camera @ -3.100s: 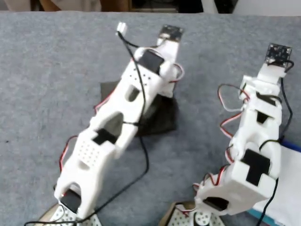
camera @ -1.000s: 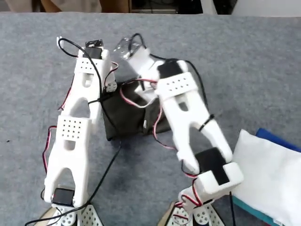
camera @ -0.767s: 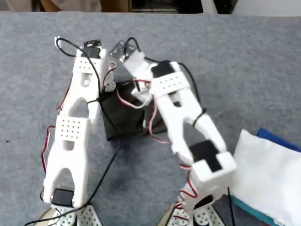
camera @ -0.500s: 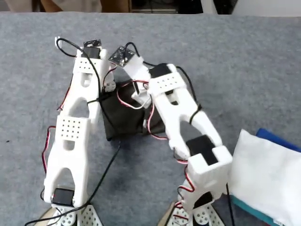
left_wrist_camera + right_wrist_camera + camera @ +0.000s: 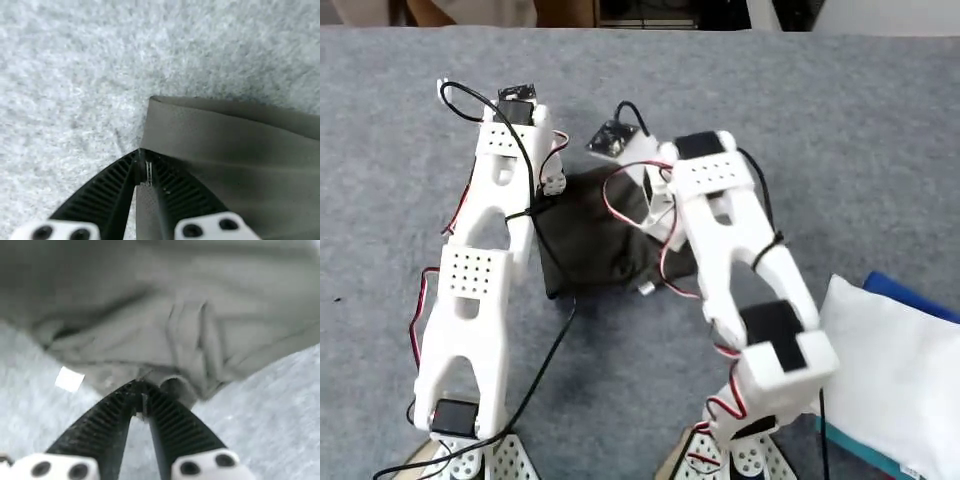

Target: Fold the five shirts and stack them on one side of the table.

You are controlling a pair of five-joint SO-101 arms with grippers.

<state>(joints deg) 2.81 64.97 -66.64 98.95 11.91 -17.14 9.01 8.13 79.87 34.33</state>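
A dark shirt (image 5: 588, 238), partly folded, lies on the grey table (image 5: 840, 140) between the two arms. In the left wrist view my left gripper (image 5: 145, 168) is shut on the shirt's (image 5: 225, 150) folded edge near a corner, low over the table. At the shirt's left side the left arm (image 5: 485, 260) stands. In the right wrist view my right gripper (image 5: 143, 401) is shut on a bunched edge of the shirt (image 5: 165, 335), next to a small white tag (image 5: 69, 379). The right arm (image 5: 730, 250) hangs over the shirt's right part and hides some of it.
A white folded shirt (image 5: 890, 375) lies at the table's near right corner, on top of a blue one (image 5: 910, 292). The grey table stretches open at the far side and at the far left. Both arm bases stand at the near edge.
My right arm has swung to the left, in over the shirt, and the shirt has stayed about where it was. The left arm has moved to the left and down to the table.
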